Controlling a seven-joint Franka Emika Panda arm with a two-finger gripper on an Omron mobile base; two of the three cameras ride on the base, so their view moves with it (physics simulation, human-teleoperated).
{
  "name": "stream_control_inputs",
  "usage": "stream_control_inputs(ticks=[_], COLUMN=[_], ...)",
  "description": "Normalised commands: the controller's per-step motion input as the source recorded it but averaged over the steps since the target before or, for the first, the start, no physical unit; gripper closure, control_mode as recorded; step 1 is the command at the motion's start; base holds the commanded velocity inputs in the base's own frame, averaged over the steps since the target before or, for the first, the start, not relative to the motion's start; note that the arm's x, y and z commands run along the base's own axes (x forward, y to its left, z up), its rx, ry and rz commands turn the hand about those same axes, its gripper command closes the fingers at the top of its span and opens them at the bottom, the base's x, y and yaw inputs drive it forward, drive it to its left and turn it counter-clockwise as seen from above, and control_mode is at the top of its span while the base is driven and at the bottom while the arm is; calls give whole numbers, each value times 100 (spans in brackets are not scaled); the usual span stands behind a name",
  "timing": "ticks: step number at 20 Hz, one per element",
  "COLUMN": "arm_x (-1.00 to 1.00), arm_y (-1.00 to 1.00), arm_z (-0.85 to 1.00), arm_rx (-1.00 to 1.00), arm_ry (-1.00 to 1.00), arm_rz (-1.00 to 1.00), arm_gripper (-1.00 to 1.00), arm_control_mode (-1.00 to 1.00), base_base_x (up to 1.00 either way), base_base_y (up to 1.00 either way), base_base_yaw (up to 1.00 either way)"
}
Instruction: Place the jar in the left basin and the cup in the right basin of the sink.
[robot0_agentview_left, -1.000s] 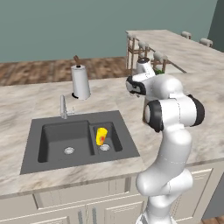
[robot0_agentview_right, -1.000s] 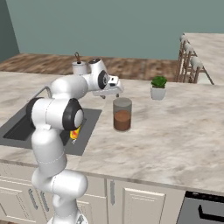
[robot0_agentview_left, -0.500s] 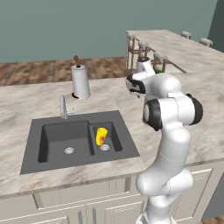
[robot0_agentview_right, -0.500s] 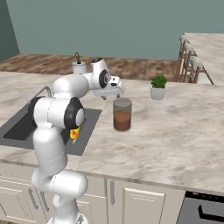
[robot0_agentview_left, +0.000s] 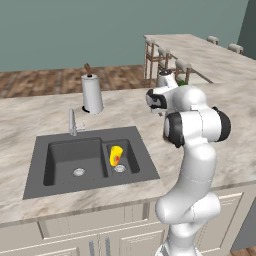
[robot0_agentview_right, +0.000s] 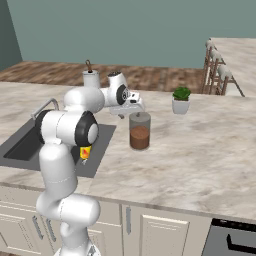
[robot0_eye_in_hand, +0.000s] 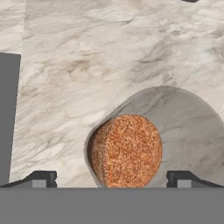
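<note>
The jar (robot0_agentview_right: 139, 131), brown below and pale grey above, stands upright on the marble counter to the right of the sink (robot0_agentview_left: 35, 170). My gripper (robot0_agentview_right: 131, 108) hovers just above it, open. In the hand view the jar (robot0_eye_in_hand: 131, 148) lies below, with the fingertips (robot0_eye_in_hand: 41, 178) spread wide, the left one outside the jar and the right one over its mouth. The yellow cup (robot0_agentview_left: 115, 156) leans inside the right basin (robot0_agentview_left: 127, 152), and a bit of the cup (robot0_agentview_right: 85, 152) peeks out behind my arm. The left basin (robot0_agentview_left: 65, 157) holds only its drain. In the left base view my arm hides the jar.
A paper-towel roll (robot0_agentview_left: 92, 93) and the silver tap (robot0_agentview_left: 72, 122) stand behind the sink. A small potted plant (robot0_agentview_right: 181, 100) sits on the counter beyond the jar. Bar stools (robot0_agentview_left: 165, 60) line the far counter. The sink's dark edge (robot0_eye_in_hand: 6, 118) shows at the hand view's left.
The hand has come slightly lower and closer over the jar. The jar and the cup have not moved.
</note>
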Motion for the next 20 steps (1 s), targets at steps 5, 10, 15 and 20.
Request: stream_control_inputs(ticks=[5, 10, 15, 20], arm_x=[1, 19, 34, 36], arm_y=[-19, -16, -13, -1], arm_z=[-14, 0, 0, -9], arm_rx=[0, 0, 1, 5], arm_ry=[0, 0, 0, 2], arm_rz=[0, 0, 0, 0], arm_gripper=[-100, -100, -100, -100], arm_control_mode=[-100, -100, -100, -100], base_base_x=[0, 0, 0, 0], base_base_y=[0, 0, 0, 0], base_base_yaw=[0, 0, 0, 0])
